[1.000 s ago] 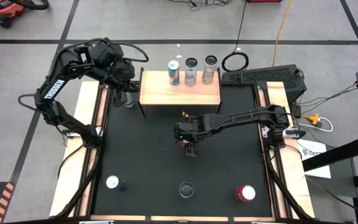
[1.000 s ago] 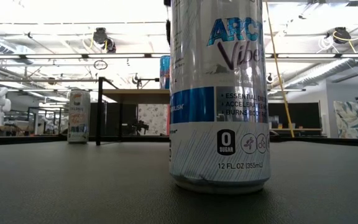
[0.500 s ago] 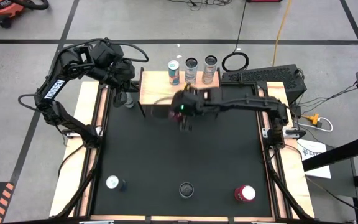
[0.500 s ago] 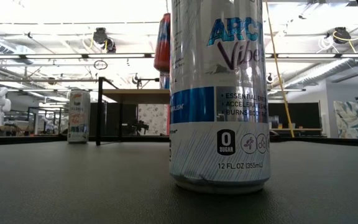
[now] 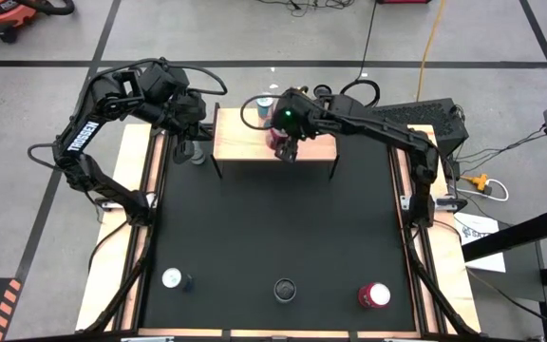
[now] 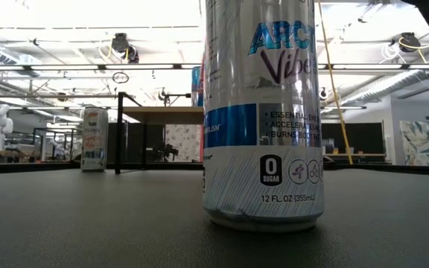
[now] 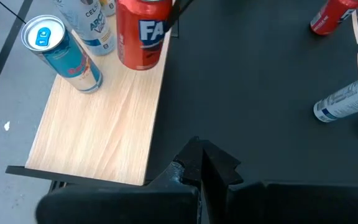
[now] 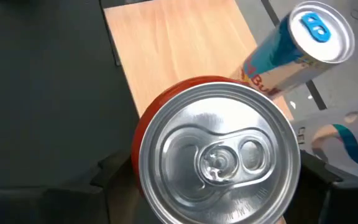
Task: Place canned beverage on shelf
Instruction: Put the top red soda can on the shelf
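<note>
The shelf (image 5: pixel 245 141) is a light-wood board on thin black legs at the table's far middle; it also shows in the left wrist view (image 7: pixel 98 130). My right gripper (image 5: pixel 284 144) is shut on a red can (image 7: pixel 142 34) at the board's middle, near its front edge. A blue can (image 7: pixel 58 53) and a silver can (image 7: pixel 95 25) stand on their bases at the board's back. My left gripper (image 7: pixel 199 163) is shut and empty beside the shelf's left end. My right gripper pinches the red can's upper wall (image 8: pixel 143 186) between its two fingers (image 8: pixel 110 171), one on each side below the silver lid. The fingers come from above, pointing down. The can stays upright, its base at the board; I cannot tell whether it rests there.
A pale can (image 5: pixel 196 153) stands on the table left of the shelf, under my left arm. Near the front edge are a white can (image 5: pixel 172 278), a dark-topped can (image 5: pixel 284 289) and a red can (image 5: pixel 373 294). A tall silver can (image 6: pixel 263 112) fills the low view.
My right gripper has carried the red can from above the table's middle up and toward the far edge, then down to the shelf board. The can has stayed upright in the shut fingers.
</note>
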{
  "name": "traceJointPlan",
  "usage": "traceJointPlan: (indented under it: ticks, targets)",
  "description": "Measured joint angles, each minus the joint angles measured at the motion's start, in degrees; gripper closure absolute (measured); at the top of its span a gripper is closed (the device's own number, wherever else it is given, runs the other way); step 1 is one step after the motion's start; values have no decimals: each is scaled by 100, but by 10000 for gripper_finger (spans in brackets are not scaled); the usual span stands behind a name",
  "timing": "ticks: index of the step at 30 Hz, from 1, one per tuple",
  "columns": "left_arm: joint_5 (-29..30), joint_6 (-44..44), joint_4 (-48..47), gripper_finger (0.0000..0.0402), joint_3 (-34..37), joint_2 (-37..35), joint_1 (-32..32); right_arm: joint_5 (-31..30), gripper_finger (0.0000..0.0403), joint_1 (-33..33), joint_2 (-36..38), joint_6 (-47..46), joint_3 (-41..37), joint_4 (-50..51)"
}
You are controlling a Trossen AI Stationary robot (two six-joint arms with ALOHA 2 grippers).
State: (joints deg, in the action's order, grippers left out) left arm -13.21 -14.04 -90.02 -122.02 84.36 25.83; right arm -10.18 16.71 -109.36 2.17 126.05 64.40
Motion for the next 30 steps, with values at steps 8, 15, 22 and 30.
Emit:
traceJointPlan:
  ticks: [8,15,22,30]
  targets:
    - [1,-39,0,398,0,0,1,591,122,138,-2,4,-2,214]
    - [1,-24,0,398,0,0,2,582,118,184,-191,66,-2,198]
    - [0,-24,0,398,2,0,1,580,118,279,-377,273,-2,225]
    - [0,-33,0,398,2,0,0,582,117,420,-378,367,-2,195]
